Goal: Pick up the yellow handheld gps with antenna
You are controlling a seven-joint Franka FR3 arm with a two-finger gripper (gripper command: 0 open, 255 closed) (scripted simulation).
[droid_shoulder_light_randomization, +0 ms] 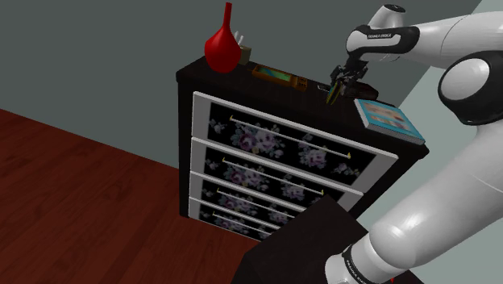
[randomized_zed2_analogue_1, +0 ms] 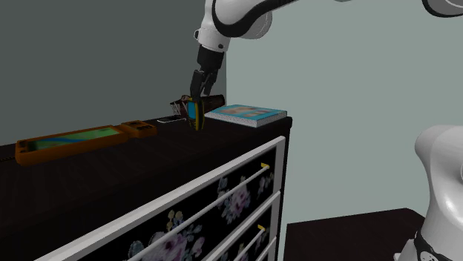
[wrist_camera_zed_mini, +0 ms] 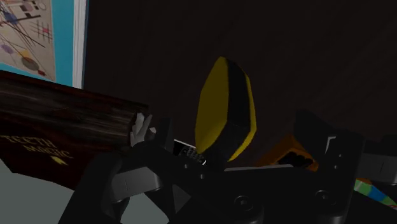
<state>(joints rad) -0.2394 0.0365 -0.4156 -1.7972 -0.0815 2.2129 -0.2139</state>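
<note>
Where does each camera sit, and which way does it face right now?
Shoulder view: high beside the dark stand, looking down on the dark dresser with floral drawer fronts; white arm and black gripper enter from the right.
Second exterior view: low, near dresser-top level, facing along the top towards the blue-covered book; arm shows at top.
Wrist view: on the hand, facing down the gripper at the yellow-and-black handheld GPS between its open fingers.
Shared: all three show GPS and book.
</note>
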